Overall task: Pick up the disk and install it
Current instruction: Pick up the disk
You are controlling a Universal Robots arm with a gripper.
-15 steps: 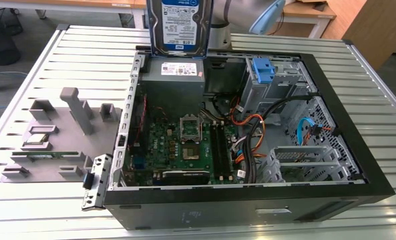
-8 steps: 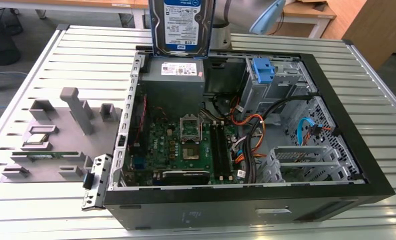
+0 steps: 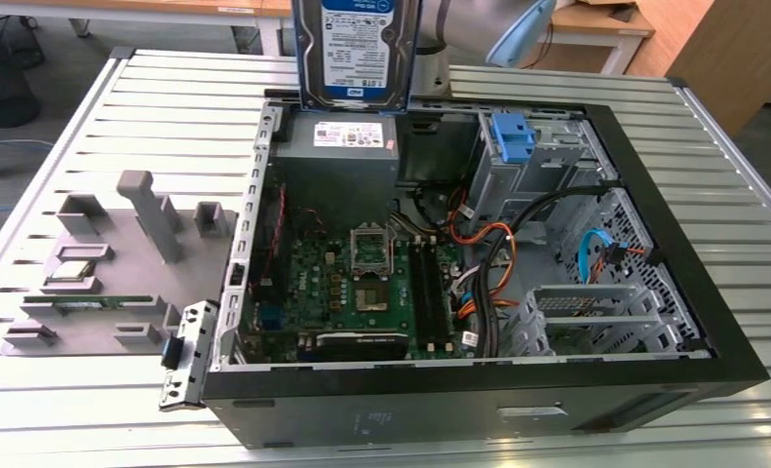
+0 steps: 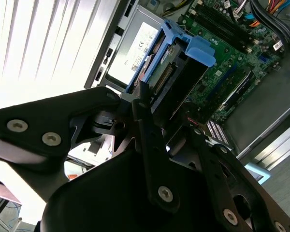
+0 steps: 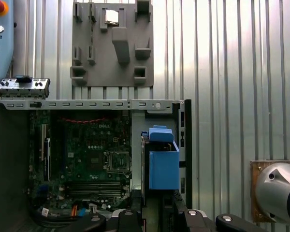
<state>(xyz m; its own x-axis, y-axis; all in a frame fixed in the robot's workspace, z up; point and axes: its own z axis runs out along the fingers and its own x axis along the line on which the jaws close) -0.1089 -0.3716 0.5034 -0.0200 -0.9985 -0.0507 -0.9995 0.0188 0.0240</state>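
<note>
The disk, a silver hard drive with a white-and-blue label and blue side rails, hangs upright in the air over the far edge of the open computer case, just above the grey power-supply box. In the second wrist view my gripper is shut on the disk, its black fingers clamping the drive's end. The first wrist view looks down along the disk's blue rail, with the gripper behind it and the case below.
Inside the case lie the motherboard, cables, and a metal drive cage with a bare blue bracket at the far right. A grey parts fixture sits on the slatted table at the exterior view's left. The arm's grey link rises behind.
</note>
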